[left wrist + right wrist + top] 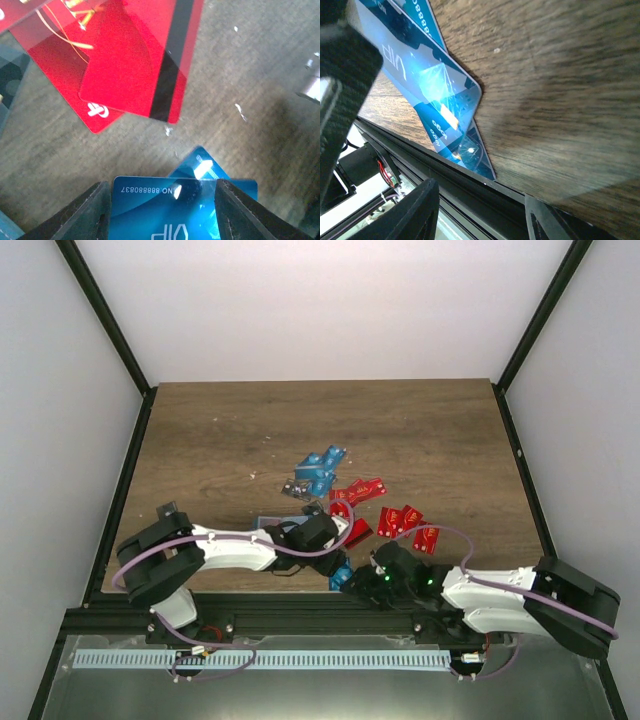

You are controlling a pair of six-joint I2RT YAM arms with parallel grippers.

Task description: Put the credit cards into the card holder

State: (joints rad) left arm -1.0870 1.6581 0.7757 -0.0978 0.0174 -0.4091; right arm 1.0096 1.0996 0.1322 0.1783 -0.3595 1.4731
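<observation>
Two bright blue credit cards point(165, 207) lie overlapped at the table's near edge point(445, 107), one corner at the rim. My left gripper point(162, 212) hovers right over the upper one. Its fingers stand apart, and the card reaches out under the right finger point(235, 215) rather than being pinched. My right gripper point(480, 215) is open and empty, low beside the table's edge rail, just under those cards. Red cards point(135, 60) lie just beyond. The teal card holder point(268, 523) peeks out beside the left arm, mostly hidden.
More blue cards point(320, 470) and red cards point(358, 490) are scattered mid-table, with further red ones point(412, 523) to the right. The black frame rail point(470, 187) runs along the near edge. Both arms crowd together at the front centre point(345, 560).
</observation>
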